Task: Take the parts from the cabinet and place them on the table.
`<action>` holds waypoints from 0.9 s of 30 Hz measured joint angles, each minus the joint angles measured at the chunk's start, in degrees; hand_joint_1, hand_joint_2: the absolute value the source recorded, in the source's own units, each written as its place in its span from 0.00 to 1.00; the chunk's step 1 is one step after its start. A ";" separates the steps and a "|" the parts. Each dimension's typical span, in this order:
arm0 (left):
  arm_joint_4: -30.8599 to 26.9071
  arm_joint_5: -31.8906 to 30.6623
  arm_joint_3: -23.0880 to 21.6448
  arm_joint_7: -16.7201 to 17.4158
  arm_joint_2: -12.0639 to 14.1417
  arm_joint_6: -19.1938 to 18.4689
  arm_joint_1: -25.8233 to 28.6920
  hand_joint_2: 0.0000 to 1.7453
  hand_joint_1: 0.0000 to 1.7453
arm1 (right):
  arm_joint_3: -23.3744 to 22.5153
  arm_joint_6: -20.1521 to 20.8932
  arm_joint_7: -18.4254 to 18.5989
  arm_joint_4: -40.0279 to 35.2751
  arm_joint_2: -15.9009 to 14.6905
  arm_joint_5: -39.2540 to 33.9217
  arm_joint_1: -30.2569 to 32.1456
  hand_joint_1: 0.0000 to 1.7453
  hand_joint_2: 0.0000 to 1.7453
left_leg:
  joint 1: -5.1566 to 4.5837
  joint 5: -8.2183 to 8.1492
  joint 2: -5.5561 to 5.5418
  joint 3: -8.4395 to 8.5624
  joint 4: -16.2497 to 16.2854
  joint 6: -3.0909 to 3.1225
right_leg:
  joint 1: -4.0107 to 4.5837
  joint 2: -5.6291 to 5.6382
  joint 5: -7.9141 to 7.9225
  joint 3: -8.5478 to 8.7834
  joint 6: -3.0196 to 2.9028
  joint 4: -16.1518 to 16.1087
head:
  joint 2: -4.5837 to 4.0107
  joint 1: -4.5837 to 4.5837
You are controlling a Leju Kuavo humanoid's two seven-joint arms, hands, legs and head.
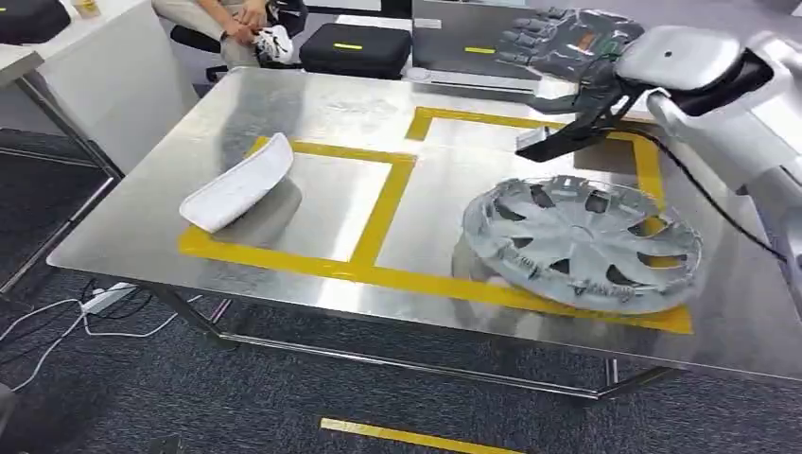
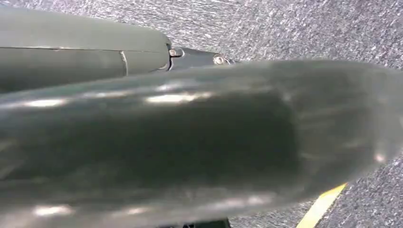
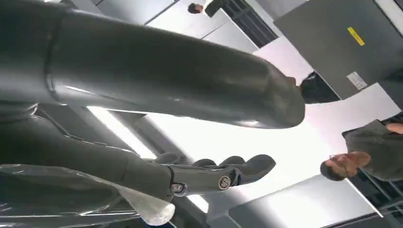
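Two parts lie on the steel table (image 1: 142,218), each inside a yellow-taped box. A white curved shell (image 1: 241,182) is on the left and a silver wheel cover (image 1: 582,241) on the right, tilted up on one edge. My right hand (image 1: 563,43) hovers over the table's far edge, beyond the wheel cover, wrapped in clear film. Its fingers (image 3: 223,173) are spread and hold nothing. My left hand (image 2: 190,142) hangs over grey carpet, and I see nothing in it.
A black case (image 1: 357,47) and a grey case (image 1: 473,38) stand behind the table. A person (image 1: 227,19) sits at the back left beside a white table (image 1: 104,66). A power strip (image 1: 104,298) and cables lie on the floor at the left.
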 joint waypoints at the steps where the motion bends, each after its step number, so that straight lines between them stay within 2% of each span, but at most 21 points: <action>1: 0.00 0.00 0.00 0.00 0.00 0.00 0.00 0.00 0.00 | 0.28 0.00 0.02 -0.15 0.04 0.00 -0.03 0.00 0.00 | -0.01 0.00 0.00 0.00 0.00 0.00 | 0.00 0.00 0.00 -0.01 0.00 0.00 | 0.00 0.00; 7: 0.00 -0.28 0.00 0.00 0.00 0.00 0.01 0.00 0.00 | 1.68 -0.61 0.42 -1.14 0.94 -0.74 -0.72 0.00 0.00 | -0.03 0.01 0.01 -0.01 0.00 0.00 | 0.01 0.01 0.01 0.00 0.01 0.01 | 0.00 0.00; 15: 0.00 -1.55 -0.13 -0.22 -0.02 -0.70 -0.02 0.00 0.00 | 5.76 4.06 3.19 -4.92 4.85 -7.40 -4.21 0.00 0.00 | 0.02 0.00 0.03 -0.01 -0.05 -0.01 | 0.05 0.07 -0.04 -0.10 -0.05 0.03 | 0.00 -0.02; 21: 0.00 -1.86 -0.20 -0.04 -0.04 -0.15 -0.04 0.00 0.00 | 8.31 3.65 5.01 -6.49 6.84 -11.32 -4.42 0.00 0.00 | 0.03 -0.01 0.02 -0.03 -0.06 -0.02 | 0.04 0.03 -0.09 -0.08 -0.08 0.03 | 0.00 0.02; 23: 0.00 -1.86 -0.20 -0.04 -0.02 0.09 -0.02 0.00 0.00 | 8.72 2.27 6.52 -6.86 6.86 -13.12 -4.37 0.00 0.00 | 0.02 -0.01 0.02 -0.03 -0.06 -0.02 | 0.01 0.03 -0.09 -0.08 -0.08 0.02 | 0.00 0.00; 27: 0.00 -3.00 -0.57 1.03 0.00 0.46 0.04 0.00 0.00 | 6.46 -6.63 11.59 -8.29 6.49 -17.55 -3.51 0.00 0.00 | -0.12 -0.02 0.02 -0.03 0.03 -0.01 | -0.08 0.04 -0.02 -0.08 -0.02 -0.06 | 0.00 -0.02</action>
